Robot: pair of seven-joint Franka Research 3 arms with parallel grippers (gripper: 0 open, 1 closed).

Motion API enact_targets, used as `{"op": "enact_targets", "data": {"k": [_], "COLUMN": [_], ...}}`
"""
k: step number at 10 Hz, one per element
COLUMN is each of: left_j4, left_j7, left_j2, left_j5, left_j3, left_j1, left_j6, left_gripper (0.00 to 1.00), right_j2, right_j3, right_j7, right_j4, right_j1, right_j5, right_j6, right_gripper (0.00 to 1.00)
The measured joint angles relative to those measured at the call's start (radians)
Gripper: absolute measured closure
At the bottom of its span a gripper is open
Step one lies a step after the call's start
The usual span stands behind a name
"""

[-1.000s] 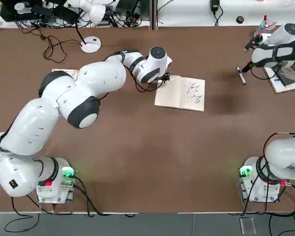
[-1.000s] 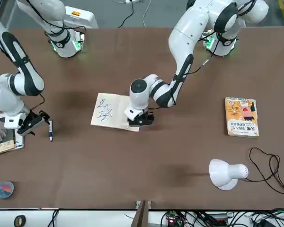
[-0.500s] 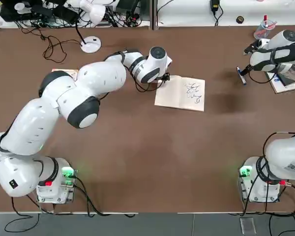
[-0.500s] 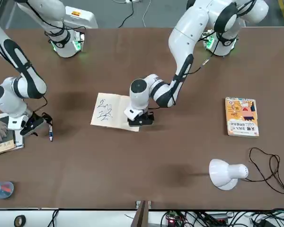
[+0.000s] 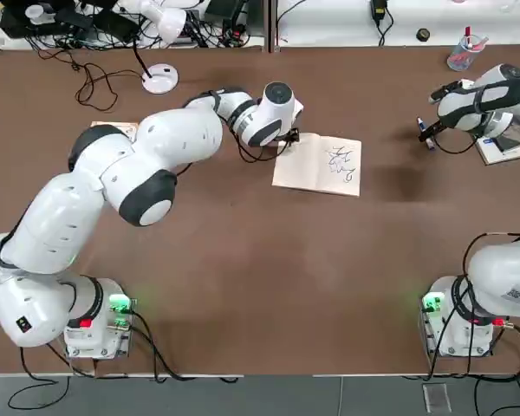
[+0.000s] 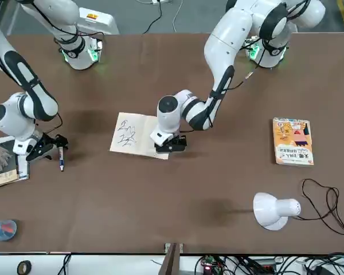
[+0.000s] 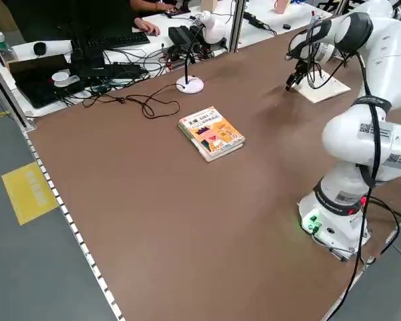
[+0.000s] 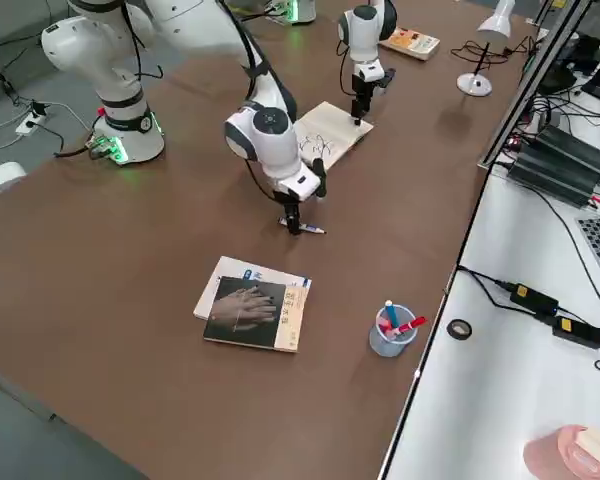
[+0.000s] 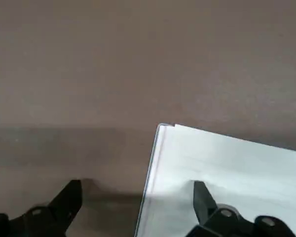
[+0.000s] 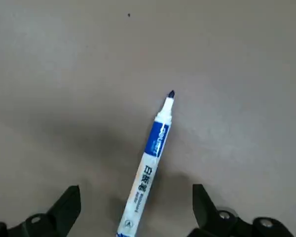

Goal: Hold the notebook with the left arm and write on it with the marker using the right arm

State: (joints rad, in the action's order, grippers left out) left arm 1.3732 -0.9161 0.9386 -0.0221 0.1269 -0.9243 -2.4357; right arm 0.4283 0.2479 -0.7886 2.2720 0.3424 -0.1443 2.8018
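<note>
The marker point(image 10: 147, 168) lies flat on the table between the right gripper point(image 10: 133, 207)'s 2 spread, empty fingers — its long axis pointing away from them, uncapped. The left gripper point(image 9: 138, 207), fingers apart, straddles the notebook point(image 5: 318, 165)'s edge.

Marker point(image 10: 147, 171): its rear end is cut off by the right wrist view's edge; from overhead the right gripper point(image 5: 427, 130) covers only its middle.
Notebook point(image 9: 227, 173): only one corner shows in the left wrist view.
Scribbles on the notebook: too small to read.
Orange book point(image 6: 293, 141): cover print too small to read.
Left gripper point(image 5: 288, 137): mostly hidden under its round wrist overhead.
</note>
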Motion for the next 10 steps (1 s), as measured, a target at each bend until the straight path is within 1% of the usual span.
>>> {"op": "enact_targets", "data": {"k": [5, 10], "left_j4": [0.000, 0.000], "left_j7": [0.000, 0.000], "left_j2": [0.000, 0.000], "left_j5": [0.000, 0.000], "left_j3": [0.000, 0.000], "left_j1": [0.000, 0.000], "left_j6": [0.000, 0.000], "left_gripper": [0.00, 0.00], "right_j2": [0.002, 0.002], "right_j3": [-0.027, -0.070], "right_j7": [0.004, 0.100], "right_j4": [0.001, -0.005], "right_j1": [-0.018, -0.078], "right_j5": [-0.005, -0.008], "right_j6": [0.002, 0.004], "right_gripper": [0.02, 0.02]}}
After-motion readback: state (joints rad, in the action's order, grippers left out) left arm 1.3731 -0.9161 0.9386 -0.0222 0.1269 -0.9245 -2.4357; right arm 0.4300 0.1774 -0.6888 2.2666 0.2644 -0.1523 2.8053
